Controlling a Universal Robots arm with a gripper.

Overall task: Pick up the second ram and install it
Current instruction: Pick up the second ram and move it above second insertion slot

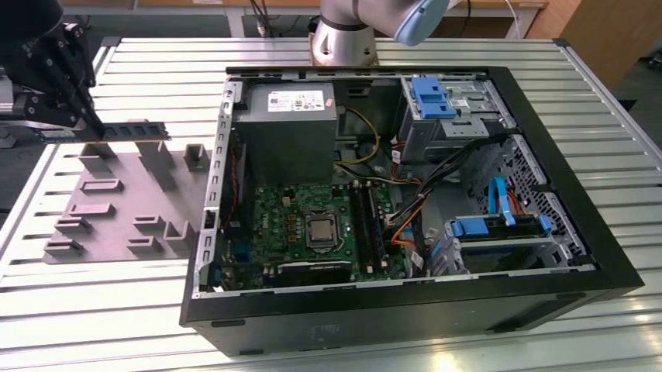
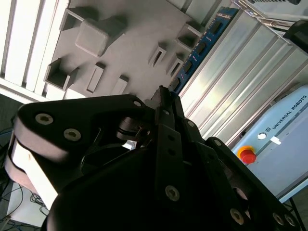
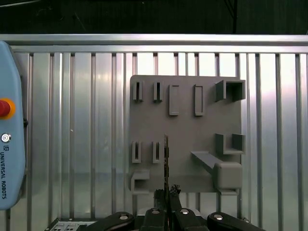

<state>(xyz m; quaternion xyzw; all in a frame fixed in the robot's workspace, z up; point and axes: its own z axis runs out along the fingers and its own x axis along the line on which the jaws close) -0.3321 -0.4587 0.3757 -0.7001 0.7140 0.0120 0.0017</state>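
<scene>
Second ram (image 1: 132, 130) clamped in pincer (image 1: 89, 125).

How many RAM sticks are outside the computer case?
1: the second ram, gripped by the pincer over the grey fixture plate, at the exterior view's left. More may be hidden.

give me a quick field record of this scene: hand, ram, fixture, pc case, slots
hand: the hand is shut on the middle of the second ram
ram pose: held roughly level, over the grey fixture plate; seen edge-on in the first wrist view
pc case: open computer case to the exterior view's right of the plate, motherboard exposed
slots: long black slots on the motherboard; the second ram is not in them yet
surface: slatted metal table
</scene>
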